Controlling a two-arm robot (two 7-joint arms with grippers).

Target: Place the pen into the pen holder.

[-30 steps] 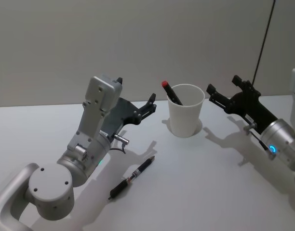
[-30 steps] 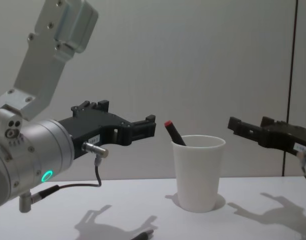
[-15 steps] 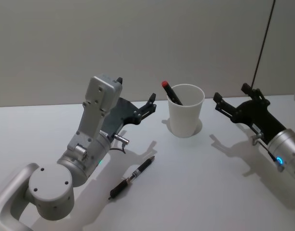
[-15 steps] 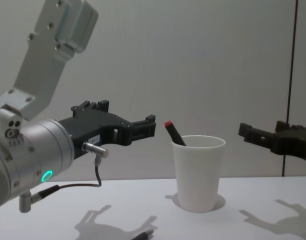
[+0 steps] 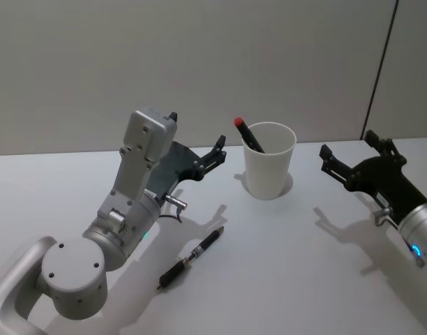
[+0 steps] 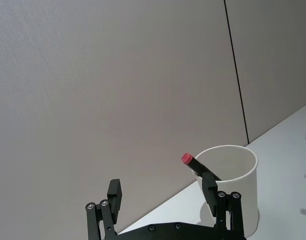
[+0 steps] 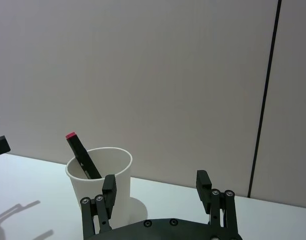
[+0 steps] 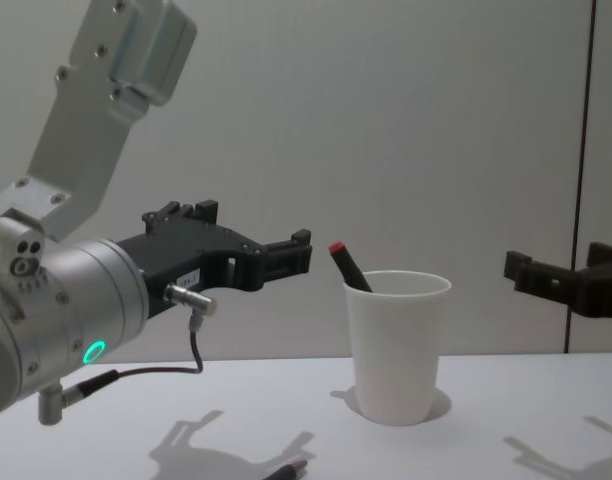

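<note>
A black pen (image 5: 191, 258) lies on the white table in front of the pen holder and between the arms; its tip shows at the chest view's lower edge (image 8: 286, 470). The pen holder (image 5: 268, 169), a white paper cup, stands upright at the back centre (image 8: 397, 343) with a red-capped black pen (image 5: 248, 135) leaning inside. My left gripper (image 5: 219, 149) hovers open and empty just left of the cup (image 6: 160, 192). My right gripper (image 5: 347, 146) is open and empty, well to the right of the cup (image 7: 155, 184).
The white table (image 5: 290, 279) runs back to a plain grey wall. My left arm's big grey joints (image 5: 70, 276) fill the near left. A dark vertical seam (image 5: 381, 70) marks the wall at the right.
My right gripper has drawn back to the right, away from the cup, still open and empty. The left arm, the cup and both pens have not moved.
</note>
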